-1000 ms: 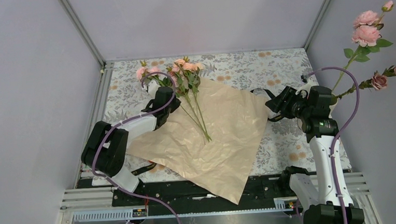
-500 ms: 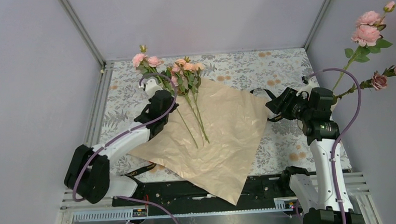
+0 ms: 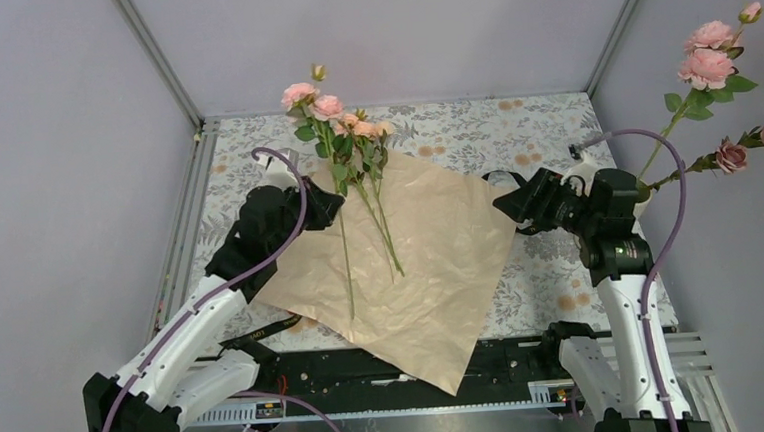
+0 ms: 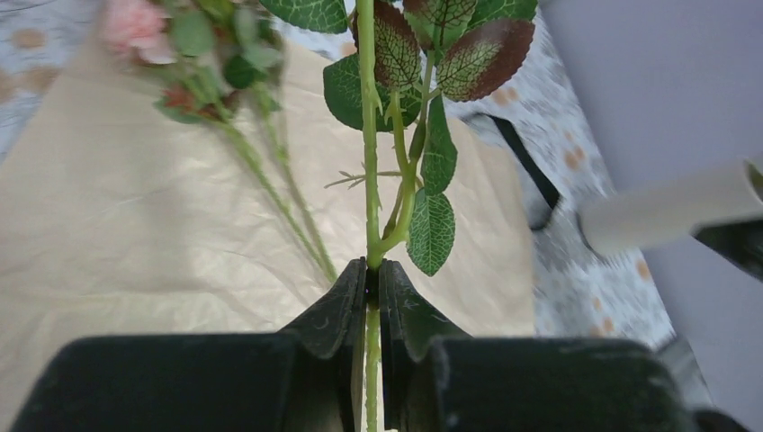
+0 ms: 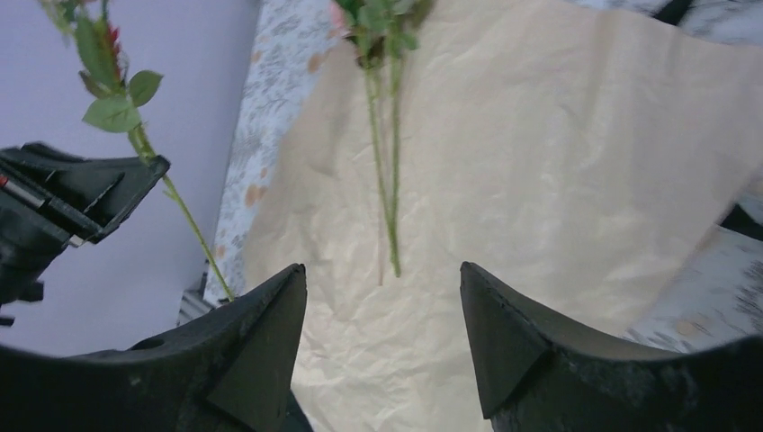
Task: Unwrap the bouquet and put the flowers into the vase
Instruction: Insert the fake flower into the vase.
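My left gripper (image 3: pixel 325 195) (image 4: pixel 372 270) is shut on the thin green stem of one flower (image 4: pixel 368 135). It holds that flower above the paper, pink roses (image 3: pixel 309 98) up and the stem's end hanging at the paper's left part. The other loose flowers (image 3: pixel 363 137) lie on the unfolded tan wrapping paper (image 3: pixel 421 264). The cream vase (image 4: pixel 670 209) shows at the right of the left wrist view. In the top view the right arm hides it, and pink and mauve roses (image 3: pixel 707 61) rise from there. My right gripper (image 3: pixel 516 204) (image 5: pixel 382 270) hangs open and empty over the paper's right edge.
A black ribbon (image 3: pixel 501 179) lies on the floral tablecloth (image 3: pixel 543 126) beside the right gripper, and another piece (image 3: pixel 265 329) by the paper's left corner. Grey walls and metal frame posts close in the table on three sides.
The left arm has lifted one flower out of the pile and carried it up and to the right. The right gripper has opened wider and shifted slightly left.
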Robot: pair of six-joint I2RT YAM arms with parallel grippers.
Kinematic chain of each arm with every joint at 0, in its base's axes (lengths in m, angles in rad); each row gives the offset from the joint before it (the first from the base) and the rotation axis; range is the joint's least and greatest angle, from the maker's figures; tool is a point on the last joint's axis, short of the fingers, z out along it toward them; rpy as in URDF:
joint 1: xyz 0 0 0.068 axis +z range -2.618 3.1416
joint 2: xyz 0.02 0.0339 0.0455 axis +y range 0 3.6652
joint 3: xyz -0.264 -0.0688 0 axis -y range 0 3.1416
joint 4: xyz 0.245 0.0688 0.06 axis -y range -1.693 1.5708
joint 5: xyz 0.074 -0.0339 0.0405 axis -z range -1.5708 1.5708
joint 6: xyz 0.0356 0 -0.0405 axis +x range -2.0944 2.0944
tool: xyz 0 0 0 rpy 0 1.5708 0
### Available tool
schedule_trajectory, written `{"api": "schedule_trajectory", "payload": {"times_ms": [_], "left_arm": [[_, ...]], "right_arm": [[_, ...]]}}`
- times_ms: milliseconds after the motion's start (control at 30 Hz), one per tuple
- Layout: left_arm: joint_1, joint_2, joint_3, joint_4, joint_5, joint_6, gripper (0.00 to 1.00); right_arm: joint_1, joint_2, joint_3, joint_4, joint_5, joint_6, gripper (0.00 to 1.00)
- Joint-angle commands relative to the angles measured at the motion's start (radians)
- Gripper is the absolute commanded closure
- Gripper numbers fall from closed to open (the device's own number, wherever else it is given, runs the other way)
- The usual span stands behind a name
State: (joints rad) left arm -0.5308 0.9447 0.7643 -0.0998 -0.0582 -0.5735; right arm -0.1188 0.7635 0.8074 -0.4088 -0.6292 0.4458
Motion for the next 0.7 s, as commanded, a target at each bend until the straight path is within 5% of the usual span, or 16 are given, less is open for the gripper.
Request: {"api": "schedule_trajectory", "payload": {"times_ms": [0, 100, 133, 233, 467, 667], "left_arm": [[0.041, -0.052, 0.119, -0.069, 0.352, 0.076, 1.00], [0.076, -0.064, 0.133, 0.005, 0.522, 0.055, 1.00], [0.089, -0.055, 0.113, 0.166, 0.730, -0.004, 1.00], [0.090, -0.042, 0.078, 0.365, 0.845, -0.092, 1.00], [0.088, -0.109, 0.069, 0.244, 0.786, 0.051, 1.00], [0.084, -0.123, 0.031, 0.303, 0.834, 0.008, 1.00]], "right_arm": [[0.125, 0.015, 0.049, 0.168, -0.075, 0.096, 0.28], [0.240, 0.037, 0.037, 0.321, -0.077, 0.185, 0.24], [0.352, 0.068, 0.039, 0.483, -0.067, 0.256, 0.23], [0.475, 0.111, 0.053, 0.651, -0.052, 0.329, 0.22], [0.725, 0.206, 0.097, 0.825, 0.115, 0.361, 0.24], [0.859, 0.321, 0.166, 0.909, 0.183, 0.338, 0.32]]}}
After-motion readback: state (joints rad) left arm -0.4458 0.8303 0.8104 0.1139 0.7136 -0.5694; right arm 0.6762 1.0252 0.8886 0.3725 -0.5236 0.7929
